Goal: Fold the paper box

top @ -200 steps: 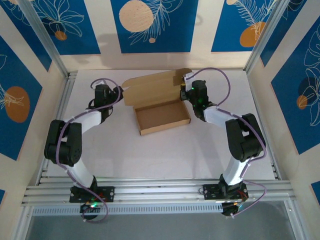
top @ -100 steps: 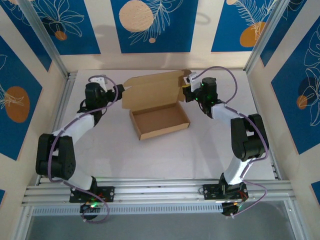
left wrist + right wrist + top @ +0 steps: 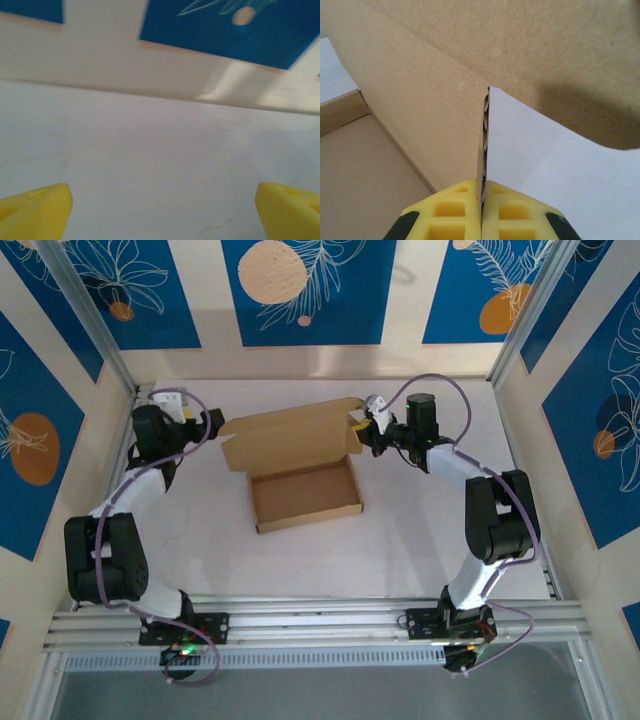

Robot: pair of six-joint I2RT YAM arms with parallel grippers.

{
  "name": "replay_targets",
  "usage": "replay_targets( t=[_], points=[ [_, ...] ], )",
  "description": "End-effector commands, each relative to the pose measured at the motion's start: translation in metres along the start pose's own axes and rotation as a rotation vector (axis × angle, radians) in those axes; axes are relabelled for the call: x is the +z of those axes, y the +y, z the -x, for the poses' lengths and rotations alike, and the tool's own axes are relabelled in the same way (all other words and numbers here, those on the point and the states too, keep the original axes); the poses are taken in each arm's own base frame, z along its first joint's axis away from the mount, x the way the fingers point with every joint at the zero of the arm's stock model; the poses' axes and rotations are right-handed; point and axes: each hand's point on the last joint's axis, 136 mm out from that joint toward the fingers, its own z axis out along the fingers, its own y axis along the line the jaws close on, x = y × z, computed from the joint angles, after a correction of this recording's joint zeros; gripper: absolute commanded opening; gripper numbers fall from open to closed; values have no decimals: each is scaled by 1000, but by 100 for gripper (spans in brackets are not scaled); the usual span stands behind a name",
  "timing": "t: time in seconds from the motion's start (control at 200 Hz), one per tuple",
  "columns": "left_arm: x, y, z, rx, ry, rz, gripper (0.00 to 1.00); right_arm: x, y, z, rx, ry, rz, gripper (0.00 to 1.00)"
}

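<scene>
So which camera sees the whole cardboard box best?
The top external view: the whole paper box shows, tray open and lid up. The right wrist view is a close-up of one flap edge pinched in the right gripper.

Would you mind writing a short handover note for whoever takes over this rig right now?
Left gripper: open, over the bare table at the far left, apart from the box.
Right gripper: shut on a cardboard edge at the right end of the raised lid.
Paper box: mid-table, shallow tray facing up, lid standing along its far side.
Done: tray walls are up.
Left: fold the lid down and tuck it in, probably with both grippers.
</scene>
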Motion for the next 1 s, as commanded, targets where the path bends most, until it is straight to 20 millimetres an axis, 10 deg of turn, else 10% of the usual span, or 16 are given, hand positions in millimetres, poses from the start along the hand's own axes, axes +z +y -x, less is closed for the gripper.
replay_targets(
  t=[0.0, 0.265, 0.52, 0.7, 0.995],
  points=[
    [-19, -22, 16, 132, -117, -159, 95, -11, 5, 12, -29, -25, 51, 0],
    [-32, 25, 24, -2, -128, -23, 93, -10, 6, 10, -4, -32, 82, 0],
    [-70, -30, 12, 74, -226, -259, 92, -6, -3, 7, 11, -21, 72, 0],
    [-60, -71, -21, 153, -90, -416, 93, -4, -5, 8, 25, -27, 84, 0],
    [-22, -57, -41, 174, 73, -398, 94, -7, 2, 9, 13, -42, 101, 0]
  ],
)
